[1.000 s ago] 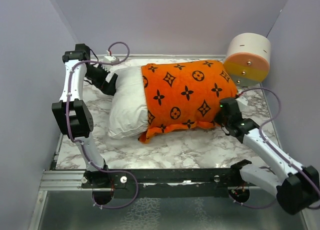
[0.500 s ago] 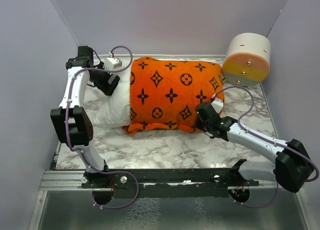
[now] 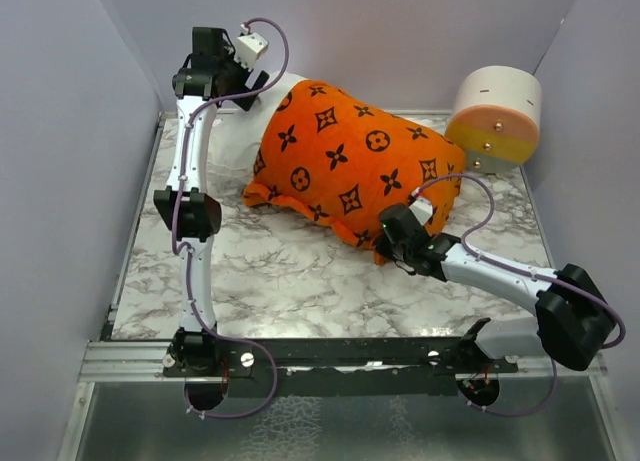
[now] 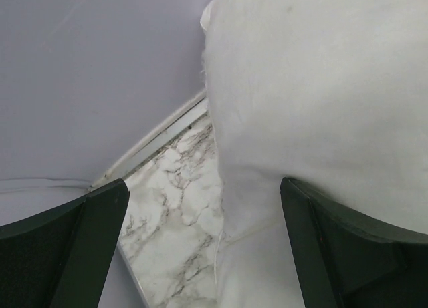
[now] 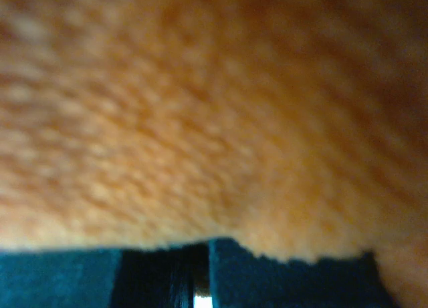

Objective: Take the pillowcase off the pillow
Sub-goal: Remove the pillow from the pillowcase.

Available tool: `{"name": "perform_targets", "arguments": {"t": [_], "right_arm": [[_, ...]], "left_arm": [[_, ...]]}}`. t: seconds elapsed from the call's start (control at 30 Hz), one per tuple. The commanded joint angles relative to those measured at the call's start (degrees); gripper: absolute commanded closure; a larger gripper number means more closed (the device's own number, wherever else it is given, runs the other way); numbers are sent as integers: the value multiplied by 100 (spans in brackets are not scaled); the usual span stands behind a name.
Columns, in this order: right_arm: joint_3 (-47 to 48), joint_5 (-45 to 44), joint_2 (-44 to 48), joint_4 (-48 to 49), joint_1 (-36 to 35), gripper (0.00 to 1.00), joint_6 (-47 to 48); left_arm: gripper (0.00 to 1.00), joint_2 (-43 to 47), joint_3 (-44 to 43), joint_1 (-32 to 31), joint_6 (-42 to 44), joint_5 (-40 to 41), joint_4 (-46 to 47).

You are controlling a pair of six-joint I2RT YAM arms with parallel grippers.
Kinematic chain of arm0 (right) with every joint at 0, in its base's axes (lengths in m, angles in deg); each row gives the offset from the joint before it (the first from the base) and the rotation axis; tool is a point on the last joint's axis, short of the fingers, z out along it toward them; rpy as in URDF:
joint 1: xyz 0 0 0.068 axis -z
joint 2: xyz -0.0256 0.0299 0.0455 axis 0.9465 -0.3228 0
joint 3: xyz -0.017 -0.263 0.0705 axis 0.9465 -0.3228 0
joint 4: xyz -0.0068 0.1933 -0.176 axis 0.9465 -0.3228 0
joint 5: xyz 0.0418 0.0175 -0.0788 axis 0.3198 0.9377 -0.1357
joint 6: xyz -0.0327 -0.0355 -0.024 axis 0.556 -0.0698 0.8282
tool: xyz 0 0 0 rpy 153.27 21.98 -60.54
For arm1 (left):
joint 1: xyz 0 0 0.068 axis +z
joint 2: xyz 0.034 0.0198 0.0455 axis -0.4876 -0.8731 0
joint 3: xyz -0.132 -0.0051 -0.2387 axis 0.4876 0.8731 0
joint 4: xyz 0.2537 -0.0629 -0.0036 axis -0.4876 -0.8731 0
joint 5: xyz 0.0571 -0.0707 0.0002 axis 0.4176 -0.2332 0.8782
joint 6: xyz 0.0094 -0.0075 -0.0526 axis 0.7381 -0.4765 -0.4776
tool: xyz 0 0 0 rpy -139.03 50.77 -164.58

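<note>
The pillow lies tilted at the back left of the marble table, only its white left end showing. The orange pillowcase with black motifs covers the rest. My left gripper is raised by the back wall over that white end. In the left wrist view the left gripper is open, the pillow resting against its right finger and marble showing beside the left one. My right gripper is shut on the pillowcase's near lower corner. Orange pillowcase fills the right wrist view above the closed right gripper.
A white, orange and yellow cylinder stands at the back right corner. Grey walls close in the left, back and right sides. The marble table ends at a metal rail in front, where both arm bases sit.
The left arm rose and swung to the back wall. The right gripper dragged the pillowcase corner leftward. The pillow turned and shifted to the back left, with less white showing.
</note>
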Motion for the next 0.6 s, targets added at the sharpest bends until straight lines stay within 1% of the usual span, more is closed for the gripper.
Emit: {"name": "perform_targets", "arguments": {"t": [0.0,0.07,0.17,0.2,0.27,0.37,0.47,0.57], "right_arm": [[334,29,-595,304,3,99,22],[445,81,-749,350,3,99,61],[505,71,-817,402,3,99,97],[507,55,-812,406,3,99,114],[530,24,-796,386,3,99,124],[538,18,-783,388,3,99,129],[507,23,-742,365,3,99,114],[438,0,-656,304,3,99,103]], "left_arm": [[1,17,-659,410,407,442,-1094],[1,598,306,891,440,42,-880],[1,1499,1663,1681,793,-856,-677],[1,1706,1924,1884,1057,-1084,-773],[1,1949,2194,2154,1851,-1672,-1557],[1,2152,2726,2231,3014,-2099,-2856],[1,2479,3626,2194,3410,-2285,-2947],[1,2445,3883,2118,3560,-2448,-2863]]}}
